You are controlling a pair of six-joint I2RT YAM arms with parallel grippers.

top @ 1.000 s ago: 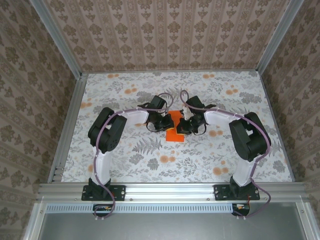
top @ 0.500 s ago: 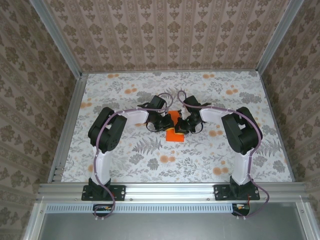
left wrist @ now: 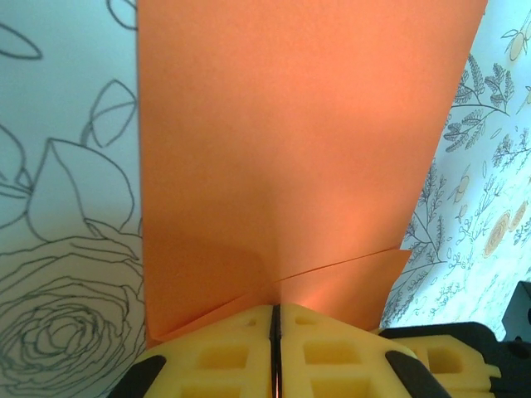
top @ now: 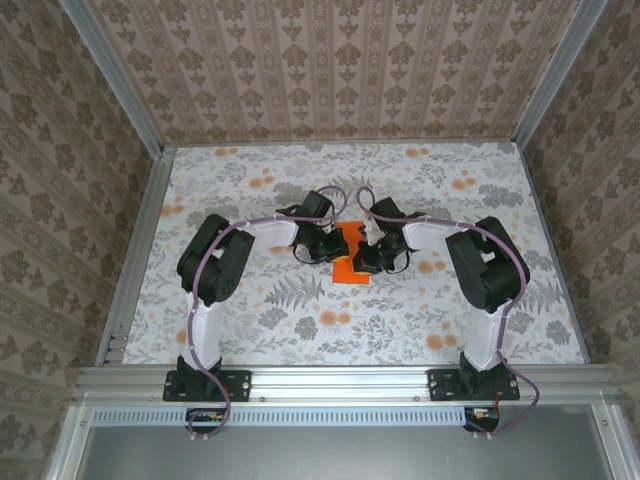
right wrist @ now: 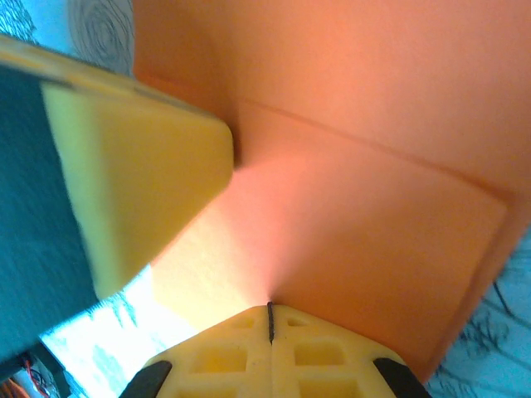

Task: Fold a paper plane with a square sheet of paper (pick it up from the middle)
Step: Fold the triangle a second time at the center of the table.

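The square sheet of paper [top: 350, 272] is bright orange, creased smaller, and sits mid-table between both grippers. My left gripper [top: 330, 250] is shut on its left side. In the left wrist view the sheet [left wrist: 290, 124] stretches away from the closed yellow fingertips [left wrist: 275, 308], and a folded flap edge runs into them. My right gripper [top: 366, 255] is shut on the sheet's right side. In the right wrist view the paper [right wrist: 373, 166] puckers into my closed tips [right wrist: 270, 308], and a yellow finger [right wrist: 133, 166] of the left gripper presses in from the left.
The table [top: 250, 310] has a cloth printed with grey leaves and pale-orange blossoms. Metal rails [top: 130, 250] and patterned walls enclose it on three sides. Open cloth lies in front of and behind the grippers.
The right arm has folded in a little, with its gripper still at the paper. The left arm and the sheet have hardly moved.
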